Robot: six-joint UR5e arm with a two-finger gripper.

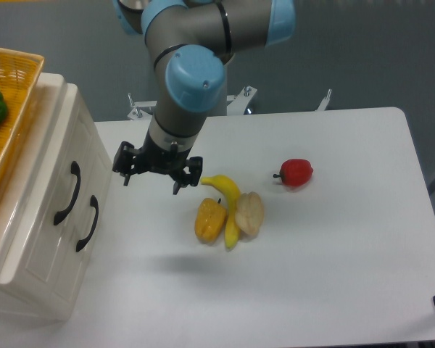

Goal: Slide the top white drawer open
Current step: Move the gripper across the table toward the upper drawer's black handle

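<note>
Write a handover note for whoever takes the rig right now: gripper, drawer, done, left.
Gripper: open, empty, in the air between the cabinet and the fruit, short of the handles.
Top drawer: shut, its black handle untouched. The lower drawer's handle sits just beside it, so do not mix them up.
Done: nothing on the drawer yet.
Left: reach the top handle, close on it, slide the drawer out.

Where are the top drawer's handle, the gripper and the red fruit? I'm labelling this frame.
top drawer's handle (67,193), fixed camera, middle of the black bar.
gripper (151,181), fixed camera, between the fingertips.
red fruit (296,172), fixed camera, its body.
</note>
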